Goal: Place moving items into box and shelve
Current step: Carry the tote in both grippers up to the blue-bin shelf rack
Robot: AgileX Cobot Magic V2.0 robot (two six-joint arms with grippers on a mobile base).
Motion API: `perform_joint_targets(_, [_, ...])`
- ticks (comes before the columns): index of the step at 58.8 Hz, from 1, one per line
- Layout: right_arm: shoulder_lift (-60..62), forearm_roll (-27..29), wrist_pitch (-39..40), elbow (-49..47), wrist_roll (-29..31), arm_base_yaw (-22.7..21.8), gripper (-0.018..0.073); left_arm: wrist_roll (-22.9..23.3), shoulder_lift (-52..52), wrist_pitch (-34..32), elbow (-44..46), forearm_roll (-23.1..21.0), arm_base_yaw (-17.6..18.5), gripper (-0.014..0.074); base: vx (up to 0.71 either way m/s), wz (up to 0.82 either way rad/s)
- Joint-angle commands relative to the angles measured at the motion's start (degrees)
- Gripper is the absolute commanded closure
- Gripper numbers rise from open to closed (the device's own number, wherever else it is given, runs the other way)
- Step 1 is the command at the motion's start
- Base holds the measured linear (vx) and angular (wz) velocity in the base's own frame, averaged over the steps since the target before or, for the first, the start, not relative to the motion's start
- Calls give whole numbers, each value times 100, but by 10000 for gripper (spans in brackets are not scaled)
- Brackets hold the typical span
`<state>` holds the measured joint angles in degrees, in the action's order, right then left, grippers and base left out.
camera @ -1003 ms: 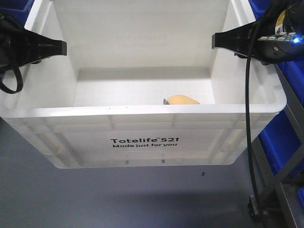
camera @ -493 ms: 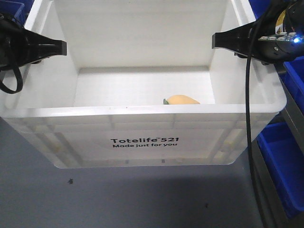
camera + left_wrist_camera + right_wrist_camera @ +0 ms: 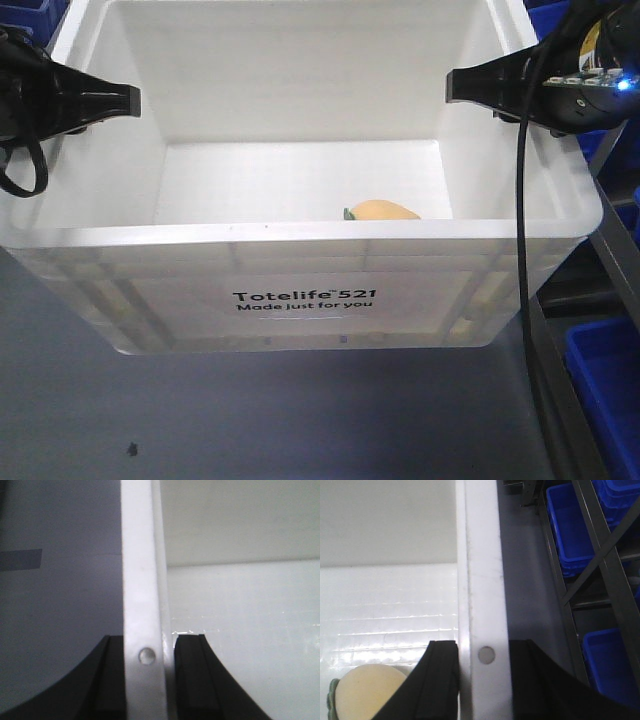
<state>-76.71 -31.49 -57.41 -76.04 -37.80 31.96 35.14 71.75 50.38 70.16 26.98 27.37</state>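
Leftmost, the left pincer (image 3: 128,100) is clamped on the left side wall of the white crate (image 3: 300,262). Its wrist view shows one black finger (image 3: 102,680) outside the wall and the other inside, both pressed against the rim strip, with a small round hole in the strip between them.

The crate is open-topped, and its ribbed front faces the front camera with the black print "Totelife 521 Made just for you". Grey floor (image 3: 300,420) shows below it.

Inside, the yellow-orange plush fruit (image 3: 383,210) lies on the crate's bottom close to the front wall, right of the middle, its green leaf pointing left.

Further right, the right pincer (image 3: 452,86) grips the right side wall the same way, one finger on each side of the rim. In its wrist view the fruit sits below the inner finger. A black cable (image 3: 520,250) hangs from that arm across the crate's right front corner.

Rightmost, blue bins (image 3: 570,525) sit in a grey metal rack (image 3: 600,542) beside the crate.
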Motion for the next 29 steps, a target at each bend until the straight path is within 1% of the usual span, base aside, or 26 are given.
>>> perform_joint_targets(1, [212, -582, 491, -234, -20, 14, 520, 3, -255, -591, 246, 434, 32, 556, 36, -1])
perform_joint_targets(18, [212, -582, 491, -234, -20, 14, 520, 3, -255, -591, 246, 434, 32, 556, 35, 0])
perform_joint_targets(29, [212, -582, 491, -234, -20, 14, 520, 3, -255, -591, 246, 434, 32, 556, 32, 10])
